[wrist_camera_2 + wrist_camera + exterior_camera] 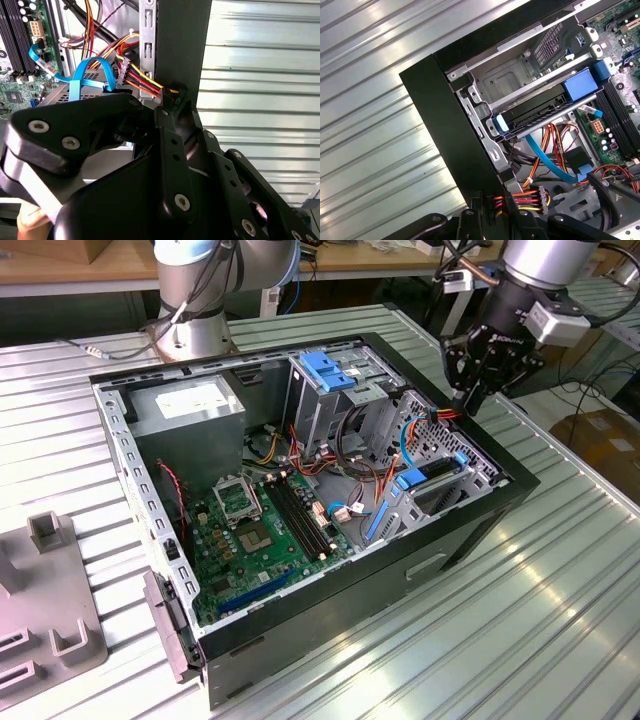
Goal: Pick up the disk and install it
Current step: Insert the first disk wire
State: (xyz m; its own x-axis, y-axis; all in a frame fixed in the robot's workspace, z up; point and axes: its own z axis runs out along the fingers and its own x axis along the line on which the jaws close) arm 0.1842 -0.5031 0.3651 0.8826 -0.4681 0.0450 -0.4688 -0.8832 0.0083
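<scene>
Exterior view shows me the gripper (pixel 470 398) poised over the open computer case (pixel 330 610), at the middle of the far edge on the exterior view's right; the case stands on the ribbed table (pixel 560 620). In the second wrist view I see its fingers (pixel 172 140) pinched together on the power plug (pixel 172 95) of a red, yellow and black wire bundle. The disk (pixel 535 107) sits in its bay inside the case, a blue rail at each end.

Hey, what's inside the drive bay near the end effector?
The disk with blue rails sits in the bay, its label covered; power wires run by the end effector.
</scene>
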